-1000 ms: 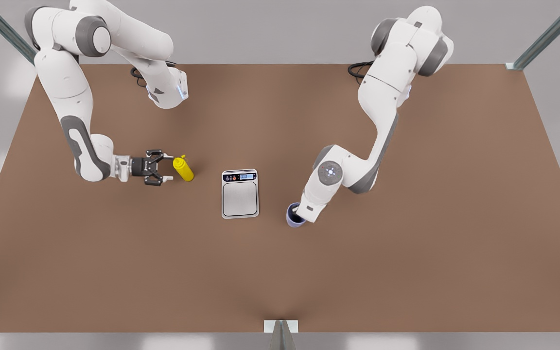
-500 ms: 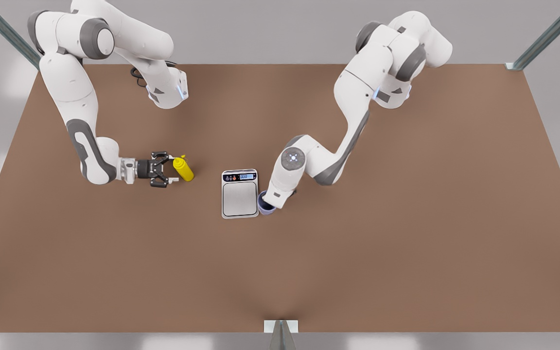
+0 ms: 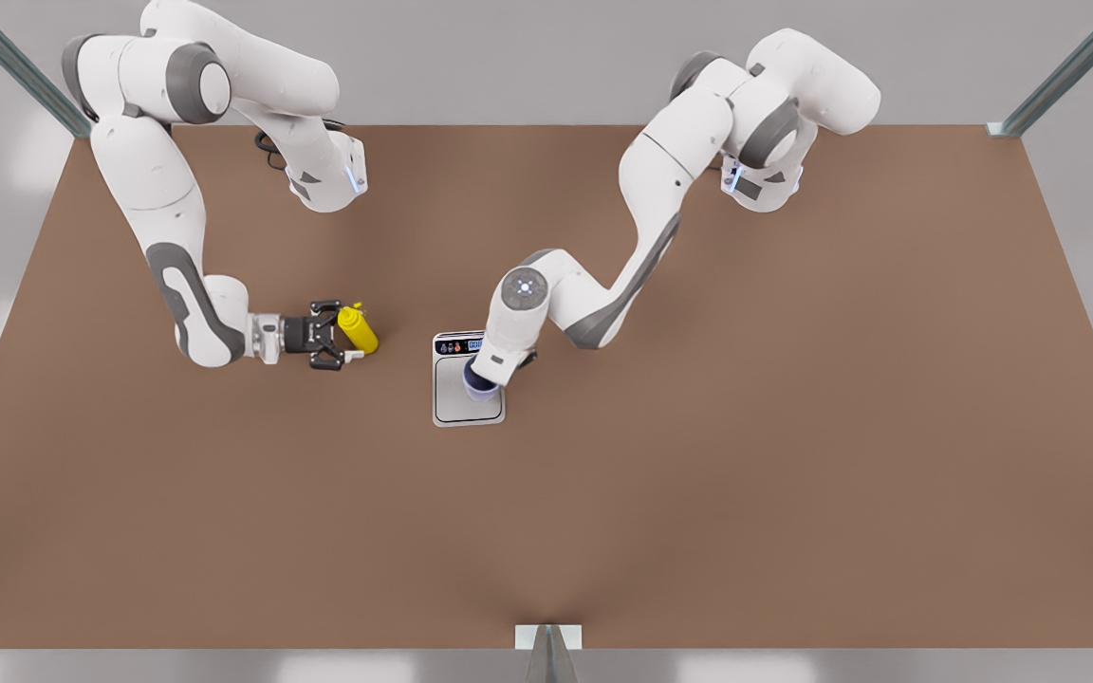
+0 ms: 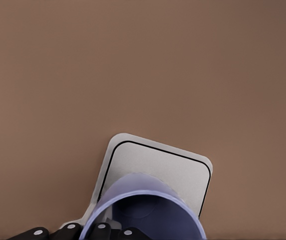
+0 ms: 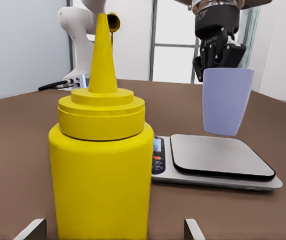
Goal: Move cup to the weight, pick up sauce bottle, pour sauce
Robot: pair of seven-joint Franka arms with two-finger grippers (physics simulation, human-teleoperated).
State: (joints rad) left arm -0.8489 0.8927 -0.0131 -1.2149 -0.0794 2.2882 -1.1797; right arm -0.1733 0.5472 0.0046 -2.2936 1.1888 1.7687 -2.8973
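- The left gripper (image 5: pixel 218 47) holds the cup (image 5: pixel 227 101) by its rim from above, with the fingers closed on it. The right wrist view shows this grip from the side, and it shows the cup hanging in the air above the weight (image 5: pixel 218 161), not touching the plate.
- In the front view the cup (image 3: pixel 476 387) is mostly hidden under the arm, so only a small part shows over the weight (image 3: pixel 468 410).
- The left wrist view looks down into the cup (image 4: pixel 145 210) and shows the plate of the weight (image 4: pixel 155 167) under it (the display strip cannot be seen there).
- The right gripper (image 3: pixel 345 335) is on the front view's left, low over the table (image 3: pixel 793 474). Its 2 fingers are wide open on both sides of the bottle (image 3: pixel 358 329), and I cannot tell if they touch it.
- In the right wrist view the bottle (image 5: pixel 101 170) stands upright and very close, with both fingertips (image 5: pixel 31 230) spread apart at its sides.
- The bottle is near the weight but apart from it.
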